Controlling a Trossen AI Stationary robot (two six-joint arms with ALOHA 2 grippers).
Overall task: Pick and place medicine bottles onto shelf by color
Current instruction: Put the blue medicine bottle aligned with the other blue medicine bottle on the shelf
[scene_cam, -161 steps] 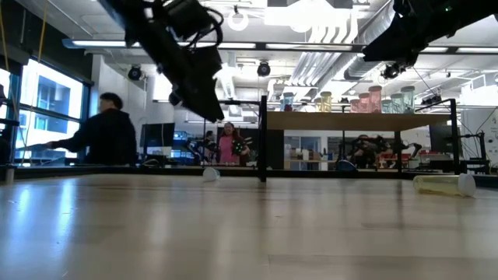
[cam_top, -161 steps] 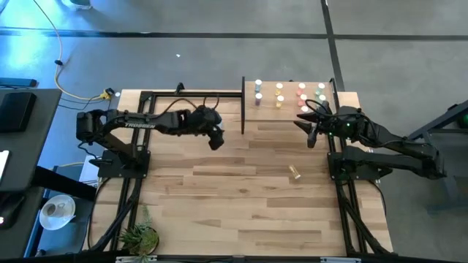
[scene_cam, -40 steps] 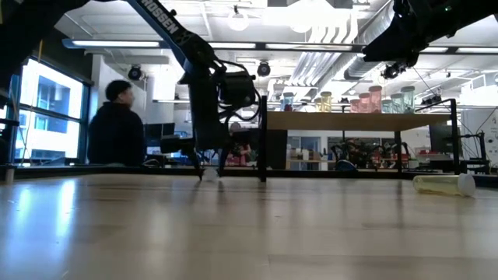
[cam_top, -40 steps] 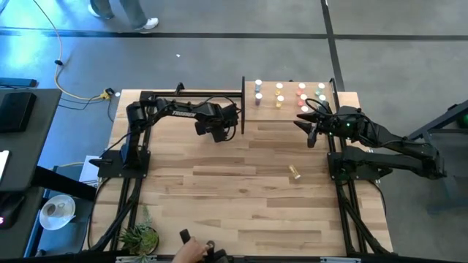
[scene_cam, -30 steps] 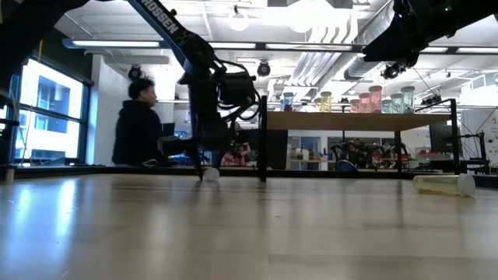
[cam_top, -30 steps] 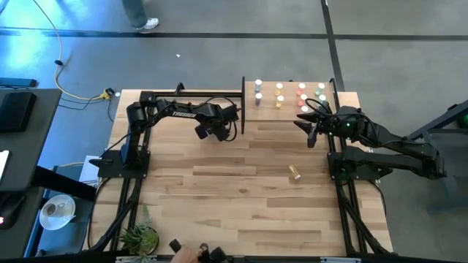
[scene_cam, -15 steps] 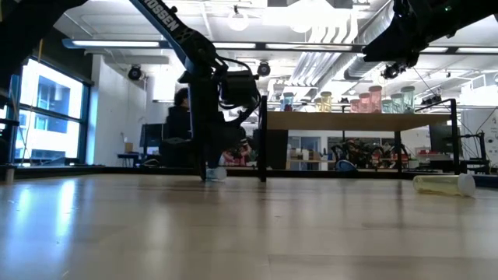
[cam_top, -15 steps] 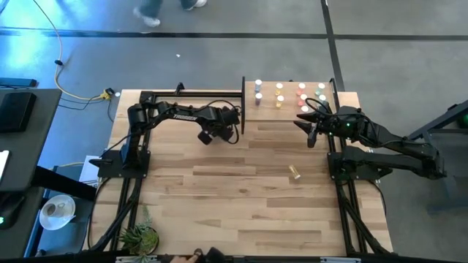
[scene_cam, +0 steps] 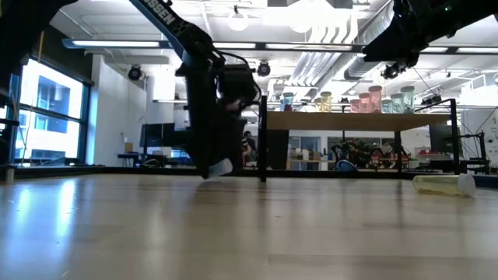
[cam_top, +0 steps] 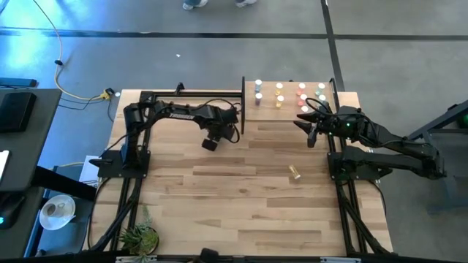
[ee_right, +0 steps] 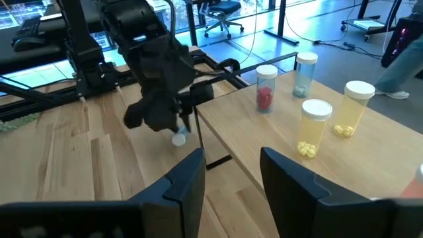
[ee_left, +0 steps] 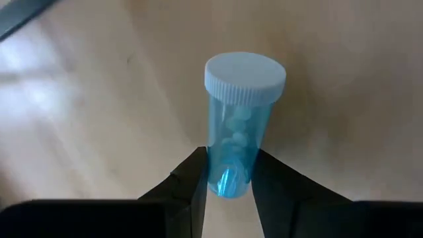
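Left wrist view: left gripper (ee_left: 230, 177) clenched on blue bottle (ee_left: 239, 125) near its base, frame centre, cap clear for shelving. Right gripper (cam_top: 310, 128) idle, fingers apart, beside shelf (cam_top: 268, 109) upper right.

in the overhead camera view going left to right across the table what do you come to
left gripper shut on the blue bottle → shelf with standing bottles → lone amber bottle lying on the table → right gripper, open, at the shelf's right end.
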